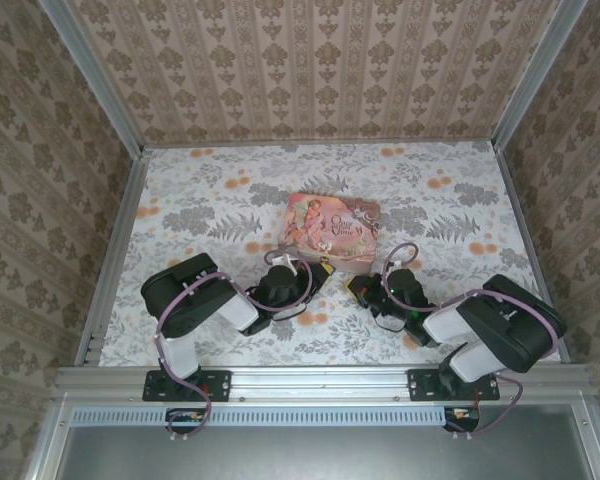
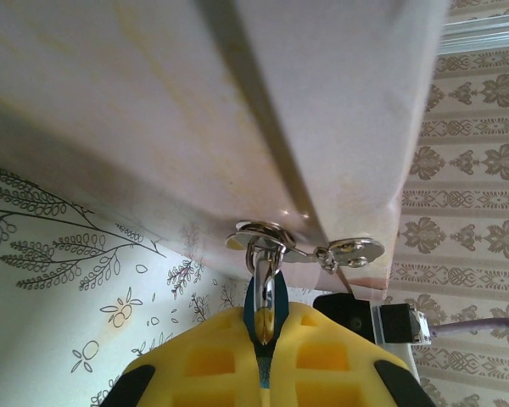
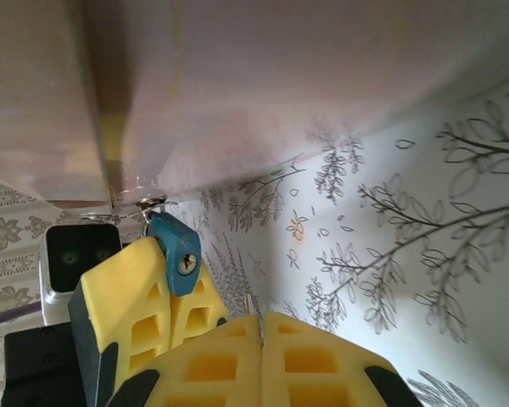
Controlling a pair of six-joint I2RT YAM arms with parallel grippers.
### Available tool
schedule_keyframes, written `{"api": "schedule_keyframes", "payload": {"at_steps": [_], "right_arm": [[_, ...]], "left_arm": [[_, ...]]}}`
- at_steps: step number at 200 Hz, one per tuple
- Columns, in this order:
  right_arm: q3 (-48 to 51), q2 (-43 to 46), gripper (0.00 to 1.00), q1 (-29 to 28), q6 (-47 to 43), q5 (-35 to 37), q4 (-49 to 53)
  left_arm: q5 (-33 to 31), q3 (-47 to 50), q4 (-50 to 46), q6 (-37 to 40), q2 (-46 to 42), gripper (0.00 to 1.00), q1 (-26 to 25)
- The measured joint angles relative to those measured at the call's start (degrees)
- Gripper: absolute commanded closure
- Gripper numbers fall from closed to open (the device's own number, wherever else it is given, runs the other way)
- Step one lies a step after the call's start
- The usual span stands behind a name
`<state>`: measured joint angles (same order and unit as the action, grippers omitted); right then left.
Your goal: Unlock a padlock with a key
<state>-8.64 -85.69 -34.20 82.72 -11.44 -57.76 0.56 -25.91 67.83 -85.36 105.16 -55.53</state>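
L gripper (image 2: 263,329) clamped on padlock (image 2: 253,307) (at pink tin (image 1: 332,222)), R gripper (image 3: 257,326) pinching key (image 3: 249,302)

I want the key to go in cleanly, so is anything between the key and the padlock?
Nothing visible does. The right gripper pinches the key. The padlock, held by the left gripper, sits just beside it, with open space between them.

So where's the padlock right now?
Left wrist view: the padlock is pinched in the left hand, hooked through the clasp on the pink tin.
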Motion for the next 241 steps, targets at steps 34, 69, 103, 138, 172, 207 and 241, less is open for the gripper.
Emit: {"api": "schedule_keyframes", "payload": {"at_steps": [34,69,103,138,172,207,241], "right_arm": [[-0.98,-2.27,1.00,-0.52,0.68,0.61,-3.02],[-1.07,-3.69,1.00,-1.14,1.51,0.79,-4.66],[-1.18,-3.82,1.00,-1.22,1.51,0.81,-5.33],[-1.46,-3.85,1.00,-1.22,1.51,0.83,-5.35],[-1.77,-3.85,1.00,-1.22,1.51,0.83,-5.40],[-1.77,-3.85,1.00,-1.22,1.51,0.85,-5.40],[-1.81,-3.82,1.00,-1.22,1.51,1.01,-5.29]], "left_arm": [[-0.02,0.02,0.04,-0.15,0.00,1.00,0.00],[-0.20,0.02,0.13,-0.17,0.00,1.00,0.00],[-0.39,0.02,0.28,-0.20,0.04,1.00,0.00],[-0.39,0.02,1.07,-0.39,0.55,1.00,-0.07],[-0.55,0.02,1.27,-0.44,0.66,1.00,-0.33],[-0.61,0.09,1.42,-0.44,0.70,1.00,-0.33],[-0.63,0.50,2.08,-0.44,0.87,1.00,-0.33]]}}
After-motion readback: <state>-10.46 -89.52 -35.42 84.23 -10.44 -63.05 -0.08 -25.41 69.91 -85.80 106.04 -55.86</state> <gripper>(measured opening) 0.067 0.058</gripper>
